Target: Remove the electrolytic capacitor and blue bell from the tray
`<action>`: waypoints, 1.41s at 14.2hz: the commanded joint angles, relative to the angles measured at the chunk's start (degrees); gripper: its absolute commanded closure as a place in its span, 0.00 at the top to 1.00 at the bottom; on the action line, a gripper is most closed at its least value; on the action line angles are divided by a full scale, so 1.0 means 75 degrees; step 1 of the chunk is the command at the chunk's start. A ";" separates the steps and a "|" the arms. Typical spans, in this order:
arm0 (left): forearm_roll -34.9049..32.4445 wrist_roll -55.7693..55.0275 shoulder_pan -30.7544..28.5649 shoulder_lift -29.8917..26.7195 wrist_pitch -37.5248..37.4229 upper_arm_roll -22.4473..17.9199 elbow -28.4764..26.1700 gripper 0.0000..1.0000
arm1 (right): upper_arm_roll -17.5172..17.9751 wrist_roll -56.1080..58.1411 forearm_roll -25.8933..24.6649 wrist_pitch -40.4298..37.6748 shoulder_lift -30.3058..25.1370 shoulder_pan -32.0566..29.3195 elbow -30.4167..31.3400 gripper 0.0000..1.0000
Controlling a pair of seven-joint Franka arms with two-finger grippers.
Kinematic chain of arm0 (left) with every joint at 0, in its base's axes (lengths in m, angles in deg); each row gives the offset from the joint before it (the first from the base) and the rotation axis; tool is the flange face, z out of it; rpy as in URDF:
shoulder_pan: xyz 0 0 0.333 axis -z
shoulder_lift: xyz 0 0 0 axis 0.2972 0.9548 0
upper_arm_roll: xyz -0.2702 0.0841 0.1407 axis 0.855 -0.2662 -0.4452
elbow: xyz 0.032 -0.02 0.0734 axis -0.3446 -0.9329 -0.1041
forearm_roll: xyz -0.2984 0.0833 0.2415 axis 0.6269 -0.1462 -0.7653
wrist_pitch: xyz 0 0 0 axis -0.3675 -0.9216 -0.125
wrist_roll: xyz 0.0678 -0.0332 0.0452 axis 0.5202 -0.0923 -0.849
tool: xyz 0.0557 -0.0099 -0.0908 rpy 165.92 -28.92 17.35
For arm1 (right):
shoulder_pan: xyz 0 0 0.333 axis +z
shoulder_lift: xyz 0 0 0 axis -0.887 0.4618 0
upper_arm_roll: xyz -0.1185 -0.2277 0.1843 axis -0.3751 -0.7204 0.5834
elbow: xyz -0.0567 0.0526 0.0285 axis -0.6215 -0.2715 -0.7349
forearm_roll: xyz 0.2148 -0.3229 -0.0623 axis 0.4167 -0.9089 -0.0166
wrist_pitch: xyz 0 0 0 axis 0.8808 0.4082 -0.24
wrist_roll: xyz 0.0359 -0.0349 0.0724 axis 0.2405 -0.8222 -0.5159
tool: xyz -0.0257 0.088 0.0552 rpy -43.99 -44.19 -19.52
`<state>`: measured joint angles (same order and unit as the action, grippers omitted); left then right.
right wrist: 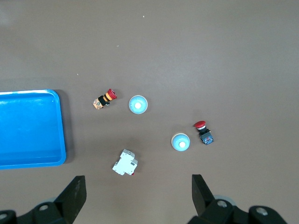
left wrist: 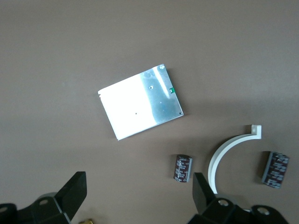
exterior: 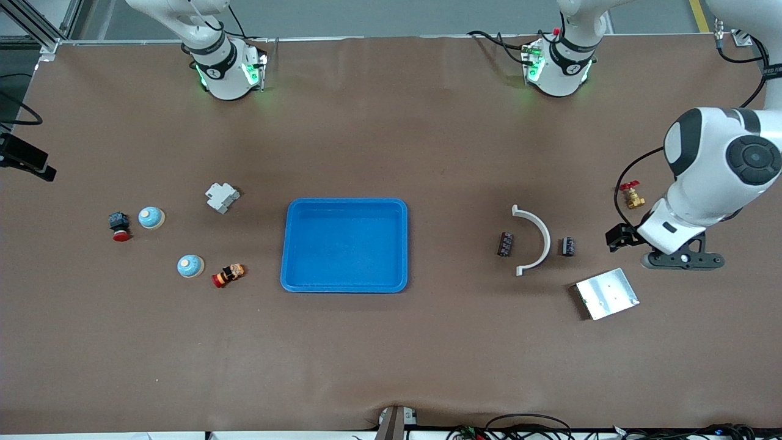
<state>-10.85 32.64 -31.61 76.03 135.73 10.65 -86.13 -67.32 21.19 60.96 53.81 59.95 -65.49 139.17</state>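
well apart, both open jaws hang empty, capacitor (left wrist: 183, 168) under the left gripper (left wrist: 140, 196), bell (right wrist: 180, 142) under the right gripper (right wrist: 138, 198).

The left end effector (left wrist: 138, 198) is cut off by the left wrist view's edge, only its black fingers (left wrist: 74, 191) showing; from the front its fingers show beside the white arm. The right end effector (right wrist: 138, 196) is likewise cropped in the right wrist view and lies partly outside the front view. A small brass-coloured object (left wrist: 85, 220) barely enters the left wrist view. The white curved plastic bracket (left wrist: 224, 154) disappears behind a black finger. Markings on the dark cylindrical capacitor (left wrist: 183, 168) are too small to read.
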 commanded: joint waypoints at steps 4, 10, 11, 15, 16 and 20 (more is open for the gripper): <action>0.1076 0.1015 0.1112 -0.1261 -0.1078 -0.1302 -0.0096 1.00 | -0.0014 0.0062 0.0124 0.0008 -0.0095 -0.0011 0.0008 1.00; 0.1441 0.0933 0.1742 -0.2411 -0.2624 -0.1698 0.0289 1.00 | -0.0014 0.0062 0.0113 0.0008 -0.0095 0.0000 0.0008 1.00; 0.1441 0.0933 0.1977 -0.2412 -0.2917 -0.1910 0.0488 1.00 | -0.0014 0.0062 0.0124 0.0008 -0.0095 0.0000 0.0008 1.00; 0.1685 0.0910 0.2026 -0.2330 -0.3819 -0.2017 0.1459 1.00 | -0.0014 0.0062 0.0124 0.0008 -0.0095 -0.0011 0.0008 1.00; 0.1721 0.0898 0.2026 -0.2237 -0.4182 -0.2029 0.1811 1.00 | -0.0014 0.0062 0.0113 0.0008 -0.0095 -0.0011 0.0008 1.00; 0.1722 0.0886 0.2049 -0.1675 -0.5332 -0.2087 0.3218 1.00 | -0.0026 0.0062 0.0113 0.0008 -0.0095 -0.0011 0.0008 1.00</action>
<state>0.84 38.67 -17.07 59.71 100.11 -4.01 -68.64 -67.35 21.19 60.97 53.85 59.95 -65.49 139.15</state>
